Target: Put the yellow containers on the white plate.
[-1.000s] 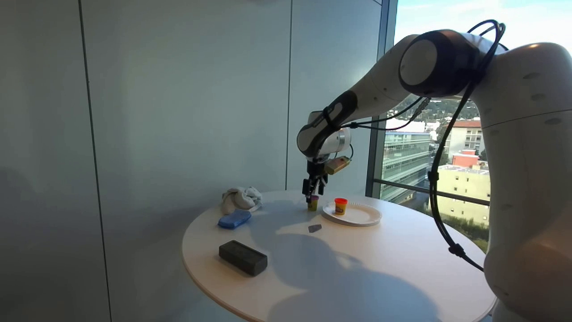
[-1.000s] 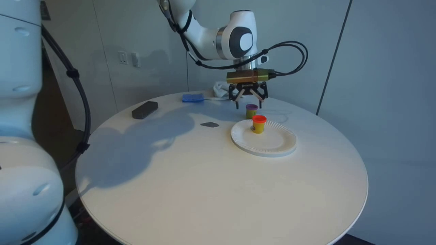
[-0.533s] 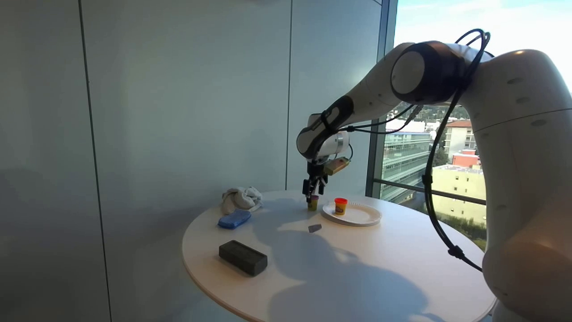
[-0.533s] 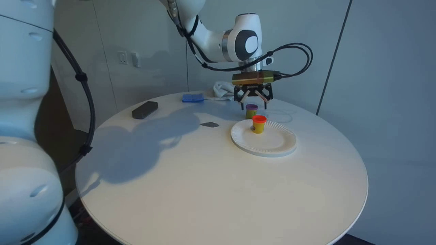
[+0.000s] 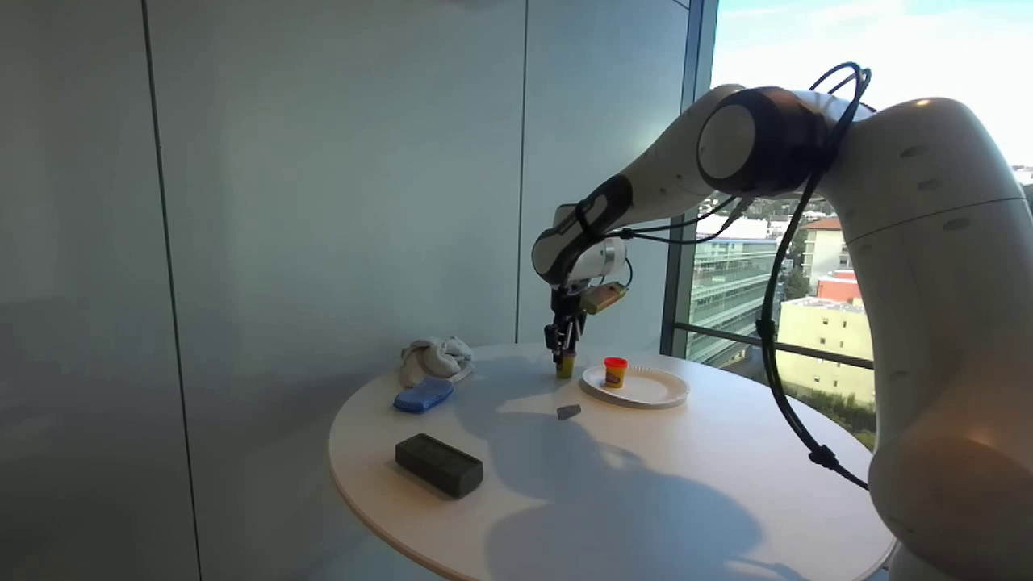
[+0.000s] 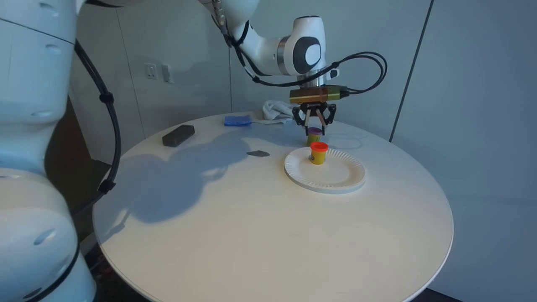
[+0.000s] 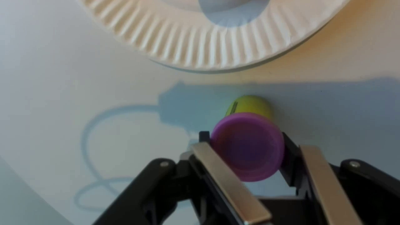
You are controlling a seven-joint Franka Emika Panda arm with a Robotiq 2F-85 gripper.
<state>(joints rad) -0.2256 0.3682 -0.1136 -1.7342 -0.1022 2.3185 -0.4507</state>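
Pale wall (image 6: 482,126) behind, round white table (image 6: 272,235) in front, and on it the white plate (image 6: 335,175)! Now the claw (image 6: 315,132): drawn in close, seemingly gripping the purple-lidded yellow tub (image 7: 248,137) by its top, just beside the plate; whether its base is off the table, can't tell. Upright on the plate, the red-lidded yellow tub (image 6: 318,155) looks done. So this is the pick-up of the one left, I'd say; next it wants lifting over the plate's edge and setting down clear of its neighbour. Half a second ago? Claw wider, and its tub has shifted slightly since!
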